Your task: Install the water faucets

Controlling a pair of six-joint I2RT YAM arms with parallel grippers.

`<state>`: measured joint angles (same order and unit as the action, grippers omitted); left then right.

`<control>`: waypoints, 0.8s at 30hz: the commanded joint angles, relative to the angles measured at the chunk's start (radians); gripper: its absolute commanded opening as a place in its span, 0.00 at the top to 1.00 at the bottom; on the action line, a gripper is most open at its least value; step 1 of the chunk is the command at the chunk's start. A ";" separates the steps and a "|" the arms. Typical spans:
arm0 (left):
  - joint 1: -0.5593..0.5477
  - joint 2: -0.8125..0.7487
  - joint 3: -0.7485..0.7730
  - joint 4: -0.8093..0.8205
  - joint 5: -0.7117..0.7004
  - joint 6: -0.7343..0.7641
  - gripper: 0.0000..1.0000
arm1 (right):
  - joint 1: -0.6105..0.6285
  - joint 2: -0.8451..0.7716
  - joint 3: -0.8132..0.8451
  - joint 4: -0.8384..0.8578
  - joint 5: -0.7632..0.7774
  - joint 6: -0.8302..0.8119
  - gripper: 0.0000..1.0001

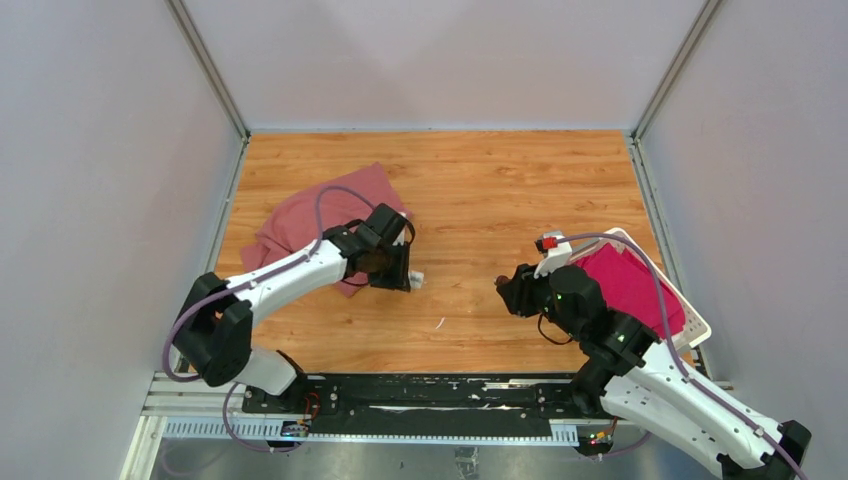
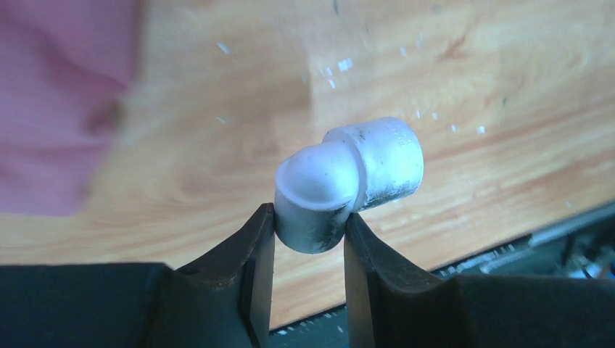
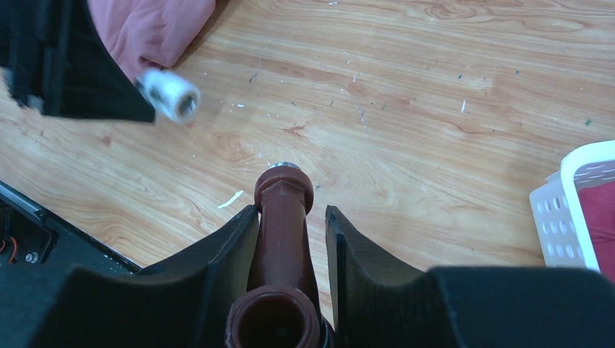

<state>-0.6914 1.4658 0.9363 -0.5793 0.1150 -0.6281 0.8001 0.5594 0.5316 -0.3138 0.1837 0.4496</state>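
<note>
My left gripper [image 1: 409, 279] is shut on the white plastic pipe fitting [image 2: 348, 181], an elbow piece pinched by its lower leg between both jaws, held just above the wooden table. The fitting [image 3: 172, 93] also shows at the upper left of the right wrist view, its open end turned toward my right gripper. My right gripper [image 3: 291, 212] is shut on the dark reddish-brown faucet [image 3: 284, 217], which lies lengthwise between the jaws with its silvery end pointing forward. In the top view the right gripper [image 1: 506, 288] sits a short way right of the fitting [image 1: 416, 279].
A pink-red cloth [image 1: 300, 220] lies crumpled on the table [image 1: 480, 190] behind the left arm. A white slatted basket [image 1: 697, 324] holding a red cloth [image 1: 625, 280] stands at the right edge. Small white flecks dot the wood.
</note>
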 commanded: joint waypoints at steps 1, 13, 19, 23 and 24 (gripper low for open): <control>-0.031 -0.044 0.104 -0.196 -0.404 0.146 1.00 | -0.010 -0.013 0.003 -0.004 0.005 0.009 1.00; -0.279 0.295 0.327 -0.407 -0.942 0.079 1.00 | -0.011 -0.053 -0.003 -0.037 0.017 0.013 1.00; -0.314 0.380 0.331 -0.412 -1.032 0.049 1.00 | -0.010 -0.064 -0.007 -0.048 0.020 0.014 1.00; -0.332 0.439 0.344 -0.419 -1.055 0.038 1.00 | -0.011 -0.061 -0.004 -0.047 0.019 0.017 1.00; -0.341 0.449 0.348 -0.422 -1.063 0.036 1.00 | -0.010 -0.061 -0.004 -0.047 0.018 0.017 1.00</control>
<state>-1.0023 1.8725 1.2518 -0.9829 -0.8425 -0.5453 0.8001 0.5068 0.5316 -0.3485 0.1856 0.4534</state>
